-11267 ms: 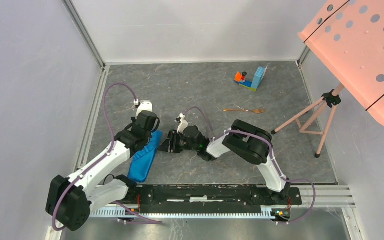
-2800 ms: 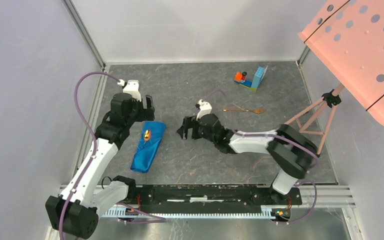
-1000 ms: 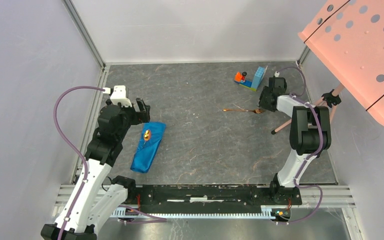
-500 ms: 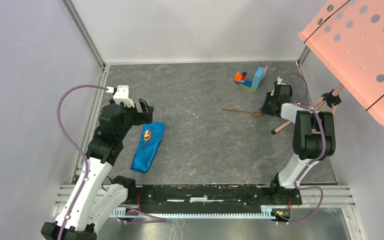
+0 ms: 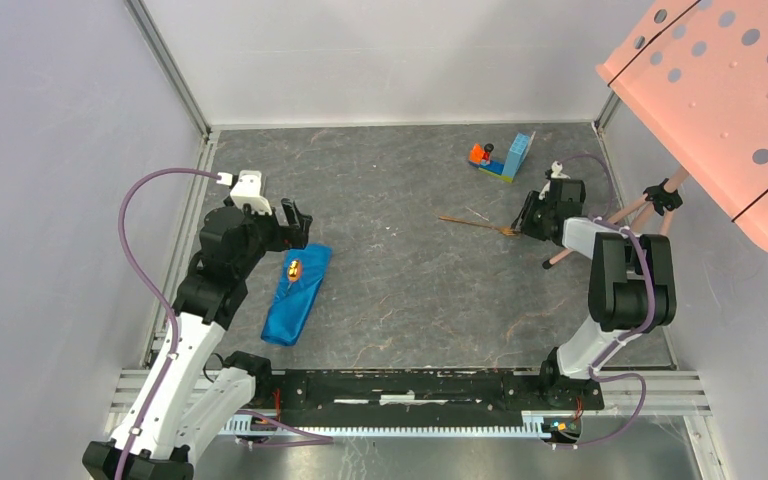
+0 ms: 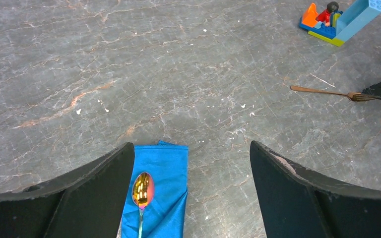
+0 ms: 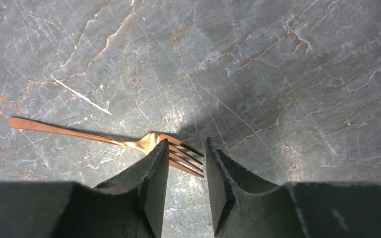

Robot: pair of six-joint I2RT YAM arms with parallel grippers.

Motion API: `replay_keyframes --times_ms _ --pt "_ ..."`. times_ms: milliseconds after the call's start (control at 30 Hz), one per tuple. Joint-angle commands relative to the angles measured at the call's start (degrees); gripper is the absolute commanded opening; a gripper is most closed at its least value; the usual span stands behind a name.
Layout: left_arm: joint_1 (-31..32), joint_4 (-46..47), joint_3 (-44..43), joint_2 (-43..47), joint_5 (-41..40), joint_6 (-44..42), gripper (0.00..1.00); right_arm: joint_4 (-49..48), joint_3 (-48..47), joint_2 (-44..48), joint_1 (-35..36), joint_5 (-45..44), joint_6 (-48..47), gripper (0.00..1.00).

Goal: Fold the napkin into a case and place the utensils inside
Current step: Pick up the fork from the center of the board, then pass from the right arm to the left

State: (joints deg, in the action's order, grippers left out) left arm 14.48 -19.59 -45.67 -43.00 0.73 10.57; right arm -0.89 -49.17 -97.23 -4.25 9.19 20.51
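Note:
The napkin (image 5: 298,295) lies folded as a narrow blue case (image 6: 167,198) left of centre. A gold spoon's bowl (image 5: 294,267) (image 6: 142,190) rests on its far end. My left gripper (image 5: 296,222) (image 6: 191,145) hovers wide open over that end, holding nothing. A copper fork (image 5: 475,224) (image 7: 79,132) lies on the table at the right, also seen from the left wrist as a thin fork (image 6: 322,91). My right gripper (image 5: 522,224) (image 7: 186,141) sits low at the fork's head. Its jaws stand narrowly apart, the tines reach into the gap, and the right finger is clear of them.
A toy block piece (image 5: 502,158) (image 6: 340,22) stands at the back right. A pink tripod (image 5: 620,235) under a perforated pink panel (image 5: 730,110) stands just right of my right gripper. White walls and metal rails (image 5: 185,270) bound the grey table.
The right gripper has slid slightly nearer along the fork's head, and the fork has turned, its head now lying a little nearer than its handle. The left gripper has drifted slightly right.

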Motion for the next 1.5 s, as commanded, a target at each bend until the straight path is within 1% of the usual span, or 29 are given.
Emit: replay_keyframes --times_ms 0,67,133,200,333,367,433,467,567,667,700,767,833,900,967,1033,1100,1200,1267,1367,1400,1433,1467 --pt "0.0 1.4 -0.1 -0.1 1.6 0.9 0.92 -1.6 1.4 2.5 -0.5 0.8 -0.4 0.41" --pt "-0.2 1.3 -0.2 -0.3 2.0 0.9 0.92 -1.5 1.9 2.5 -0.6 1.2 -0.6 0.43" --pt "-0.2 1.3 -0.2 -0.3 2.4 0.9 0.92 -1.8 2.5 2.8 -0.8 2.0 -0.6 0.43" --pt "-0.1 1.4 -0.2 -0.2 2.8 1.1 0.92 -2.7 3.1 3.2 -0.8 2.9 -0.5 0.38" --pt "-0.1 2.4 0.2 -0.5 5.3 1.3 0.92 -5.5 3.7 3.4 -0.8 4.2 -1.3 0.2" --pt "0.0 2.9 0.3 -0.7 6.6 1.4 0.92 -6.8 3.9 3.3 -0.8 4.8 -1.7 0.16" --pt "-0.1 2.8 -0.4 -2.0 9.6 2.5 0.91 -6.7 3.2 3.1 -0.9 5.9 -3.0 0.04" --pt "-0.1 2.3 -1.2 -3.2 11.6 2.9 0.91 -6.9 3.1 3.3 -0.8 6.7 -3.5 0.0" --pt "-0.1 0.7 -3.8 -6.6 18.2 5.3 0.91 -9.0 4.7 6.9 0.1 10.1 -5.2 0.0" --pt "-0.1 2.2 -4.6 -9.9 28.3 8.0 0.9 -7.1 4.3 10.8 3.2 12.9 -8.6 0.0" --pt "0.0 2.6 -4.9 -11.4 30.6 9.3 0.9 -5.3 3.4 11.8 4.8 13.6 -10.2 0.0" --pt "0.0 2.7 -5.9 -14.9 32.4 12.4 0.89 -0.7 1.2 13.5 8.8 13.9 -13.7 0.0" --pt "1.0 0.4 -7.9 -18.7 32.7 13.4 0.86 4.2 -0.8 15.0 11.9 14.1 -16.0 0.0" --pt "4.7 -1.6 -10.0 -20.6 28.8 11.3 0.85 6.1 -1.4 16.0 14.0 18.2 -16.3 0.0" --pt "11.8 -4.4 -12.8 -21.2 20.4 7.1 0.86 8.0 -2.1 16.3 16.3 23.3 -16.3 0.0" --pt "19.8 -7.5 -16.3 -23.2 12.4 2.5 0.86 10.4 -3.0 16.5 18.9 26.0 -16.4 0.0" --pt "25.5 -11.2 -19.8 -26.4 5.8 -0.3 0.85 11.2 -2.9 17.2 21.7 28.4 -15.6 0.0" --pt "30.8 -15.8 -24.6 -32.1 -0.4 -1.5 0.76 11.5 -2.8 18.0 24.4 30.1 -13.9 0.0" --pt "35.0 -18.4 -27.0 -35.6 -5.7 -2.0 0.75 11.5 -3.0 18.3 25.6 30.8 -13.0 0.0" --pt "38.9 -21.4 -30.5 -41.0 -12.3 -1.7 0.71 11.9 -3.2 18.7 26.2 31.9 -11.9 0.0" --pt "39.7 -22.1 -31.4 -42.6 -13.9 -1.3 0.66 11.6 -3.1 18.8 26.3 32.7 -11.4 0.0" --pt "40.3 -22.6 -31.9 -43.6 -14.7 -1.0 0.58 11.4 -3.0 18.8 26.3 33.2 -11.1 0.0" --pt "40.5 -22.5 -32.1 -44.5 -14.5 -0.8 0.56 11.3 -2.9 18.8 26.5 33.6 -10.8 0.0"
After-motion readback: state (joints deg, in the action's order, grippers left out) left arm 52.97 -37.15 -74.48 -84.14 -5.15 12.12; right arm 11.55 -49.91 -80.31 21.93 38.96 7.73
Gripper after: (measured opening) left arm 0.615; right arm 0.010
